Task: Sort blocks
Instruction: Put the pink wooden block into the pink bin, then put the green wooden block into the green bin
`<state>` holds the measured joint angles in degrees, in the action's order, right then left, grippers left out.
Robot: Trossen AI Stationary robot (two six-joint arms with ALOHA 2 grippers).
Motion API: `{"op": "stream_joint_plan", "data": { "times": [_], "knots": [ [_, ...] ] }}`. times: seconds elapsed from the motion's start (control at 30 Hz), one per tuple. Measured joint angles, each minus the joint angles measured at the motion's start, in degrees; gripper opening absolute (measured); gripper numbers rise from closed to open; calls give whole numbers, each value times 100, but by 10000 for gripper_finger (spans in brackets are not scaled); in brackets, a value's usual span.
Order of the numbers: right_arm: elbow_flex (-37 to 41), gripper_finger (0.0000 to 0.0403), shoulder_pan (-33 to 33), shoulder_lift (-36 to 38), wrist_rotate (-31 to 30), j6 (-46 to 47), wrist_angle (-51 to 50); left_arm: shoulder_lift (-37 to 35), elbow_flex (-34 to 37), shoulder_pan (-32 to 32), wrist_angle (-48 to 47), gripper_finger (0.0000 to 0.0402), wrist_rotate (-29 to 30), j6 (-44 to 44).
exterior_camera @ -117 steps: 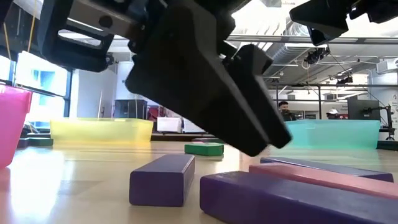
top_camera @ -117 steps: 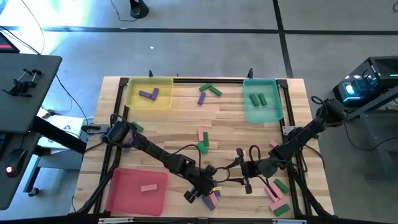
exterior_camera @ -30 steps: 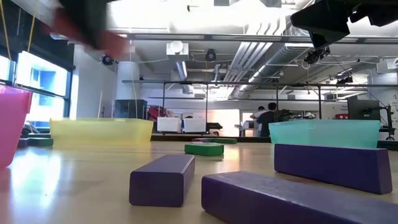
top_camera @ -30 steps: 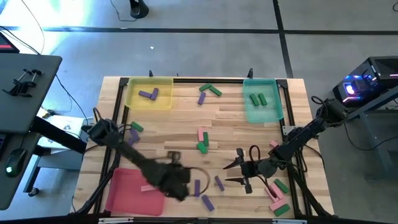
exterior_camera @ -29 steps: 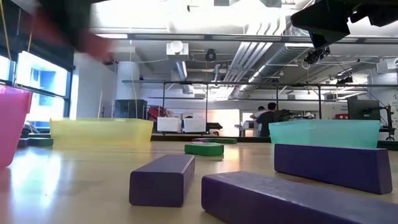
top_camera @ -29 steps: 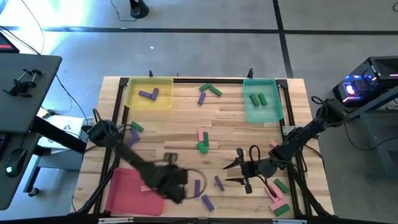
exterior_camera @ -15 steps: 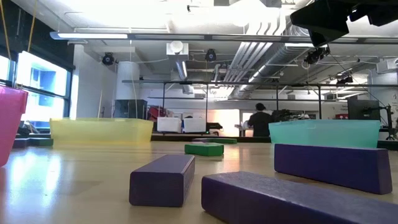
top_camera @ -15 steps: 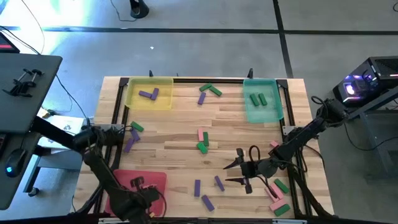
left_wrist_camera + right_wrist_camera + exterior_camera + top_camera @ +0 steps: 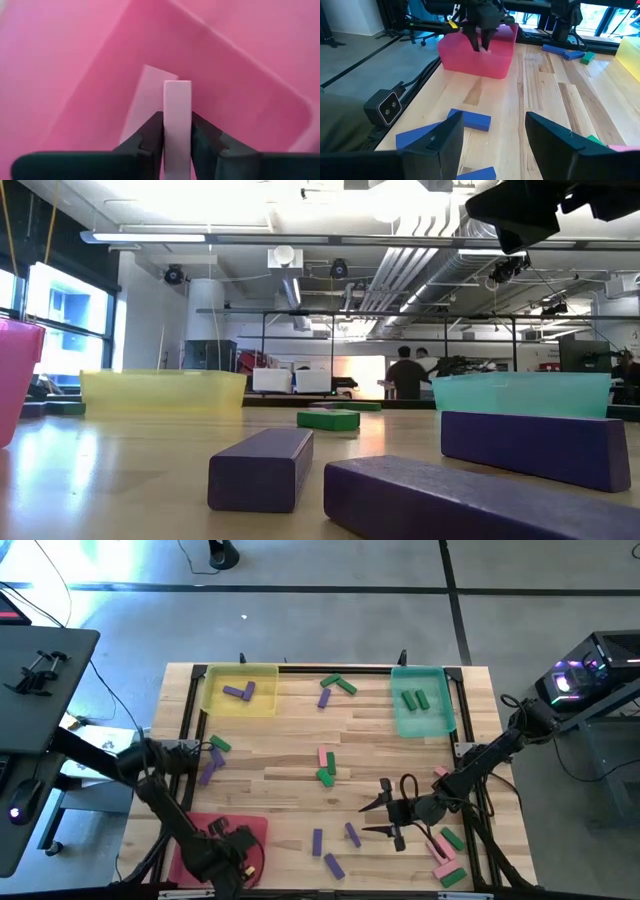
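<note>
Left claw (image 9: 177,137) hangs inside the pink tray (image 9: 190,840) with a pink block (image 9: 177,115) standing between its fingers (image 9: 150,135); the pads sit right against the block's sides, though whether they are clamping it or have begun letting go cannot be told. Having it low over the tray floor makes sense, I judge, because pink pieces belong here, and a second pink block (image 9: 145,100) already lies just beyond this one. Well away from this claw, the right claw (image 9: 378,815) waits half open over the bare wood, gripping nothing. Far across the table from the left claw sit the yellow tray (image 9: 240,690) with purple bars and the teal tray (image 9: 422,700) with green ones. Loose blocks remain scattered on the table (image 9: 280,750): three purple bars (image 9: 333,845) between the two claws, a pink and two green ones (image 9: 325,765) mid-table, more by the right arm. Nothing blocks the drop.
</note>
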<state>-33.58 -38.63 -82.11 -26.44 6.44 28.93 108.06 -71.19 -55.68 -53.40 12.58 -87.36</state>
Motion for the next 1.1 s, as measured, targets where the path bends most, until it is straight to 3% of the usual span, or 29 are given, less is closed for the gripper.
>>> {"op": "stream_joint_plan", "data": {
  "times": [0.2,0.4,0.53,0.67,0.83,1.1],
  "knots": [
    [0,199,0,-2,0,13,2,-768,180,24,17,141,191,-156],
    [0,199,0,-2,0,15,1,-1499,180,26,-503,187,864,-59],
    [0,199,0,-2,0,15,-5,-1774,180,98,-1313,192,1928,-245],
    [0,199,0,-2,0,15,-13,-1789,183,307,-2255,187,3227,-1114],
    [0,199,0,-2,0,39,-17,-1789,258,780,-2417,177,4479,-1160],
    [0,199,0,-2,-132,162,-46,-1786,922,2169,-1509,166,5171,-561]
  ]
}}
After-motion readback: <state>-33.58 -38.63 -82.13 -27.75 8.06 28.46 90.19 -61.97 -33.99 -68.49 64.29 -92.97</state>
